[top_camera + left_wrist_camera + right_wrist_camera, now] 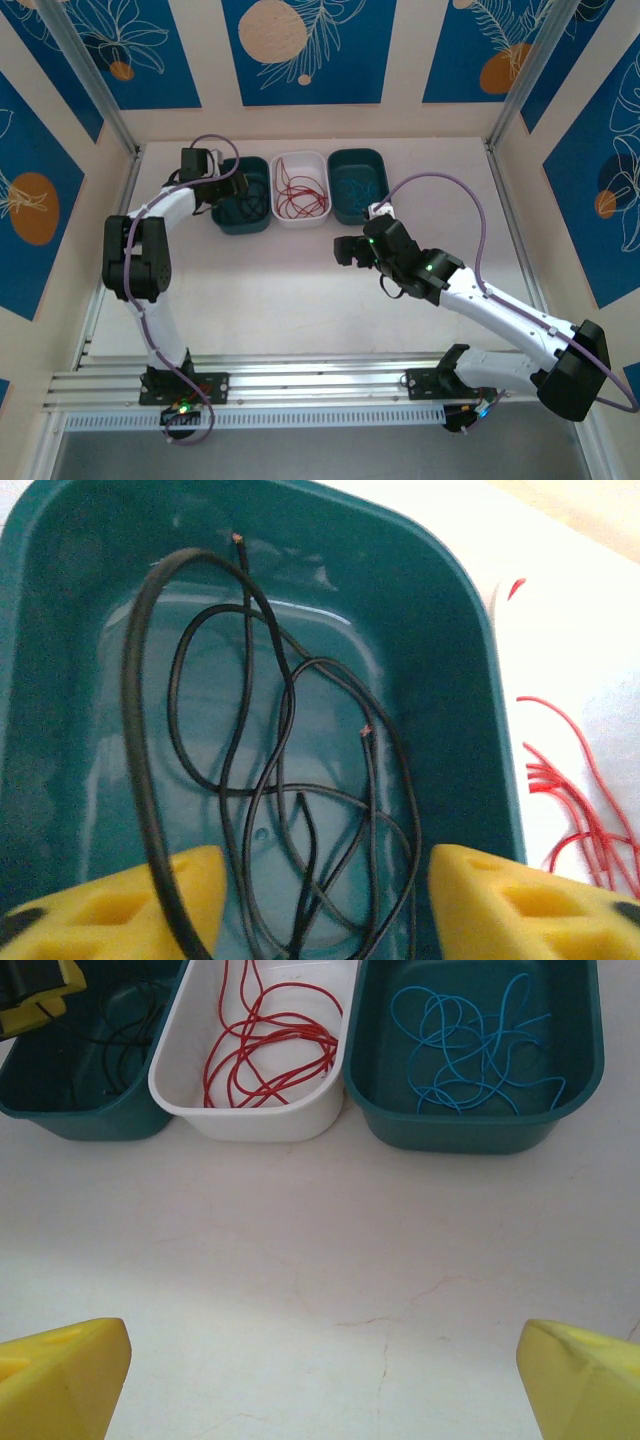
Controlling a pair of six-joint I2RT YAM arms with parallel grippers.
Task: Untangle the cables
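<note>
The right gripper (346,250) hovers over the bare middle of the table (320,1240), its yellow fingers (62,1380) spread wide with nothing between them. It points toward the far side.

Beyond it, three bins stand side by side in a row at the far edge, each just beside the next. The left teal bin (90,1120) holds the black cables (285,710), which lie in loose overlapping loops on its floor with two bare ends showing. The white bin (250,1120) in the middle holds the red cables (265,1055) in a slack tangle. The right teal bin (470,1130) holds the blue cables (470,1050), also loosely looped.

The left gripper (325,900) hangs over the left teal bin with its jaws apart and no wire pinched between them. One thicker black loop crosses in front of one of its fingers (110,905) in the wrist view; it may be resting on it, but I cannot tell.
</note>
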